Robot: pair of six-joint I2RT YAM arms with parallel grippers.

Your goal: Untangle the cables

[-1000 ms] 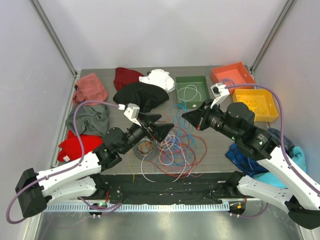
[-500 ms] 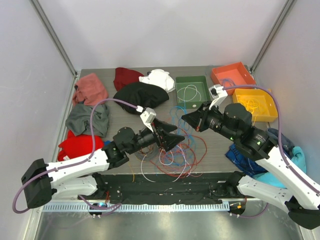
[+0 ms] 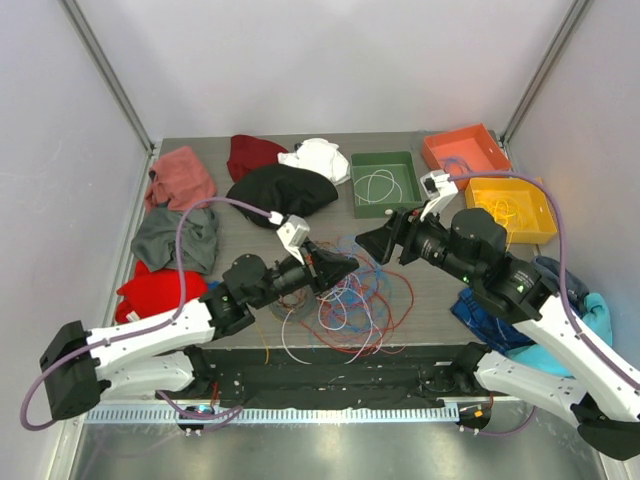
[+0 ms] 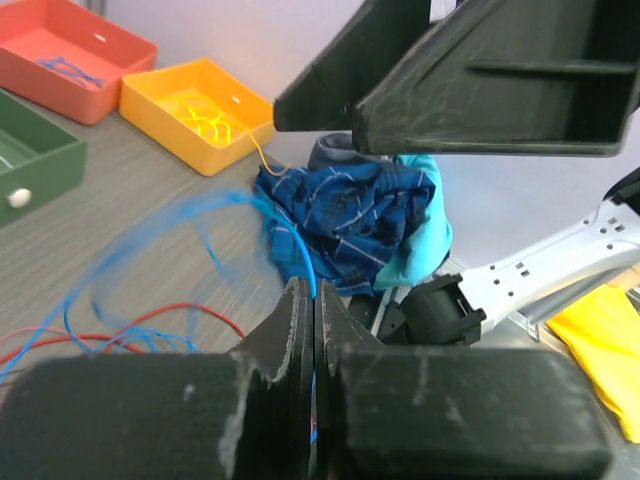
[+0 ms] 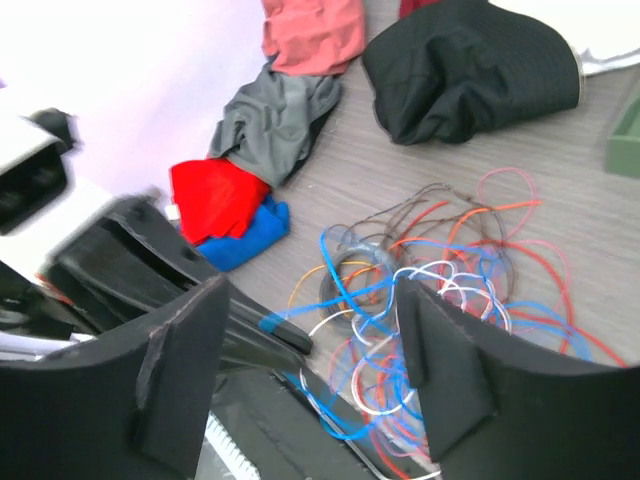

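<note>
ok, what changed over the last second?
Left gripper pushed in to the right over the pile and shut on a blue cable. Right gripper, shut before, has opened close by. The rest of the cable pile, the garments and the trays stayed put.

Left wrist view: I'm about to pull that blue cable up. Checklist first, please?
1. Left pincer shut on the thin blue cable: ok.
2. Only one strand pinched: cannot tell.
3. Right pincer open, holding nothing: ok.
4. Pincers not touching each other: ok, but close.
5. Blue cable free of the tangled pile of red, orange and white cables: not ok, loops overlap.
</note>
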